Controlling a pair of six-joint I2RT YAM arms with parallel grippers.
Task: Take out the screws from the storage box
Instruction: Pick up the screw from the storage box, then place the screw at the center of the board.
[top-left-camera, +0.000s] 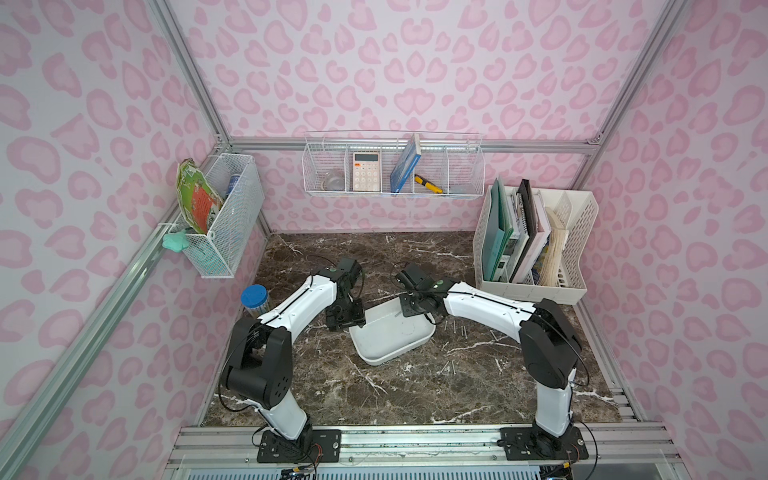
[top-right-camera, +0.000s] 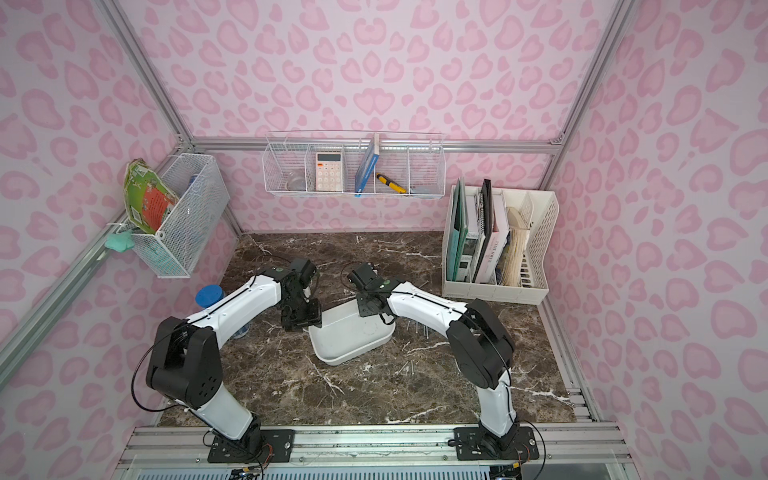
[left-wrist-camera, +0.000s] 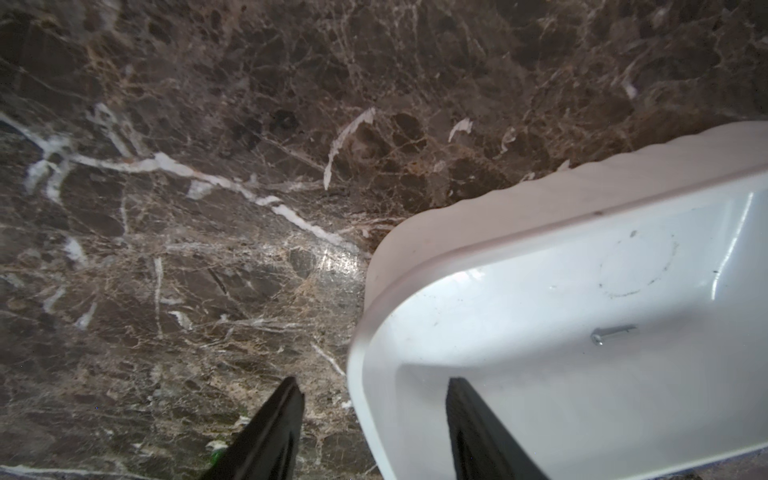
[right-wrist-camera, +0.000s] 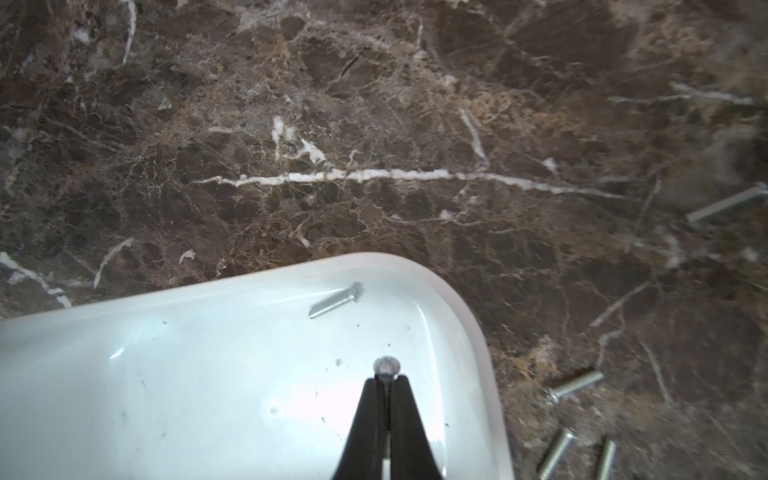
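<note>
**Thin fingertip grip on a screw above the box corner**

The likeliest failure is the slender silver-grey metal screw (right-wrist-camera: 386, 366) slipping free during the lift. The right gripper (right-wrist-camera: 387, 380) is pinching it by the shaft just under the head, at the very fingertips. A quick swing, or a brush against the wall of the shallow white plastic storage box (right-wrist-camera: 249, 282), could be knocking it back inside. A second loose screw (right-wrist-camera: 336, 300) is lying on the box floor near the wall, and a low exit path might be dragging it along. The box is looking light, so a bump could be sliding it across the dark brown marble-patterned tabletop (right-wrist-camera: 374, 124).

The right gripper's jaws are pressing together on that screw over a corner of the box. The left gripper (left-wrist-camera: 372, 382) is standing spread, with one finger (left-wrist-camera: 282, 419) outside the box and the other inside, straddling the rim. Whether either finger is touching the wall is hard to say from this angle. Several other screws (right-wrist-camera: 575, 385) are lying on the tabletop beside the box.
</note>
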